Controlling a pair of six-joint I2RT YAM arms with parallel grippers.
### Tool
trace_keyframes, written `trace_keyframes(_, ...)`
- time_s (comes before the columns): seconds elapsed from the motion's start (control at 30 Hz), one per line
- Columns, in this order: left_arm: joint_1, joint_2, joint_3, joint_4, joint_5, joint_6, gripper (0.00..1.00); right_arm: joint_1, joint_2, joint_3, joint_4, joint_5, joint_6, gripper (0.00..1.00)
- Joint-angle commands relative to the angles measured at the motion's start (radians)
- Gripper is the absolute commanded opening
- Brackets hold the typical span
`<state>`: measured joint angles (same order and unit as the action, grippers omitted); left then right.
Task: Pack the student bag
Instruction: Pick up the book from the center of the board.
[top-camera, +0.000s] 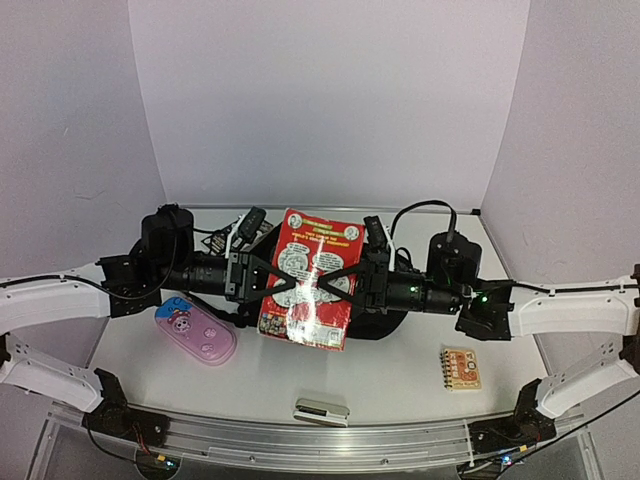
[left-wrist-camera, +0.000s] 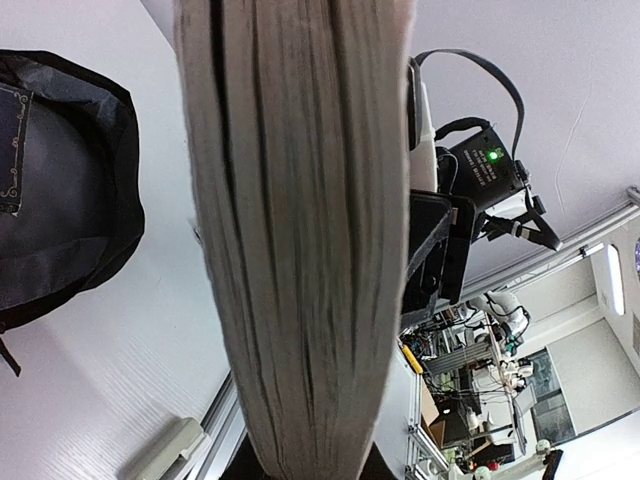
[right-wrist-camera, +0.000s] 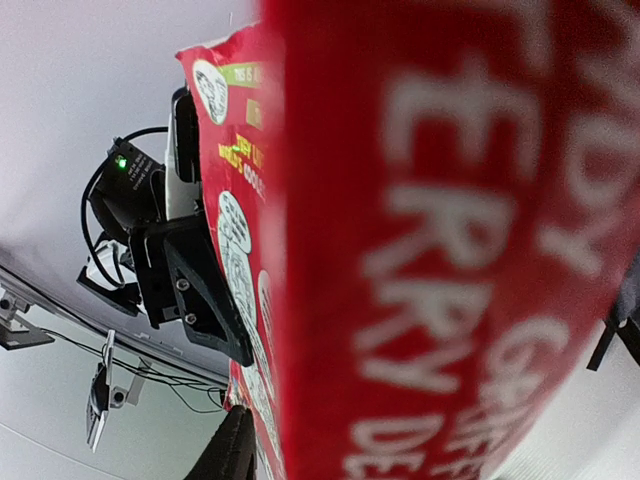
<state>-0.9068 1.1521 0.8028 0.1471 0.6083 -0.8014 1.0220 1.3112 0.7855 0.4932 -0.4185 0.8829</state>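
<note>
Red book (top-camera: 312, 278) with white lettering; black student bag (left-wrist-camera: 70, 230); pink case (top-camera: 196, 331), perhaps cartoon-printed; orange notepad (top-camera: 460, 367).

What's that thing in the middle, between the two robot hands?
A red book, above the black backpack. The top view shows it, with the left fingers and right fingers reaching in from either side.

A robotics lab: white booth walls (top-camera: 330, 100), aluminium rail (top-camera: 250, 435), cluttered equipment benches (left-wrist-camera: 470, 400) beyond.
</note>
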Motion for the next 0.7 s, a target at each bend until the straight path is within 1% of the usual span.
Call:
trace_keyframes(0.0, -0.011, 0.038, 0.046, 0.129, 0.072, -0.002, 0.0, 0.018, 0.033, 0.081, 0.088, -0.084, -0.027, 0.31)
trace_keyframes(0.1, -0.011, 0.048, 0.046, 0.117, 0.071, 0.004, 0.0, 0.017, 0.031, 0.08, 0.098, -0.07, -0.025, 0.24)
trace_keyframes(0.17, -0.011, 0.051, 0.044, 0.1, 0.059, 0.007, 0.01, 0.017, 0.025, 0.072, 0.103, -0.045, -0.018, 0.13)
trace_keyframes(0.2, -0.011, 0.05, 0.048, 0.084, 0.039, 0.012, 0.04, 0.018, 0.018, 0.068, 0.102, -0.024, -0.013, 0.06)
trace_keyframes(0.23, -0.01, 0.048, 0.055, 0.049, 0.009, 0.022, 0.09, 0.018, 0.011, 0.057, 0.101, 0.011, -0.003, 0.01)
trace_keyframes(0.3, -0.006, 0.048, 0.08, -0.039, -0.068, 0.047, 0.3, 0.017, -0.017, 0.033, 0.092, 0.098, 0.011, 0.0)
trace_keyframes(0.33, 0.0, 0.05, 0.095, -0.094, -0.113, 0.055, 0.38, 0.015, -0.032, 0.025, 0.072, 0.141, 0.012, 0.0)
trace_keyframes(0.4, 0.023, 0.062, 0.122, -0.204, -0.199, 0.057, 0.53, 0.001, -0.067, 0.018, -0.013, 0.227, 0.015, 0.0)
trace_keyframes(0.43, 0.043, 0.068, 0.127, -0.223, -0.216, 0.05, 0.59, -0.012, -0.078, 0.02, -0.054, 0.269, 0.017, 0.0)
trace_keyframes(0.5, 0.089, 0.087, 0.126, -0.243, -0.241, 0.017, 0.73, -0.062, -0.1, 0.025, -0.159, 0.317, 0.021, 0.0)
trace_keyframes(0.57, 0.142, 0.114, 0.132, -0.29, -0.282, -0.013, 0.81, -0.119, -0.12, 0.028, -0.223, 0.328, 0.014, 0.0)
trace_keyframes(0.67, 0.185, 0.18, 0.185, -0.37, -0.354, -0.002, 0.86, -0.184, -0.151, 0.033, -0.299, 0.335, -0.02, 0.0)
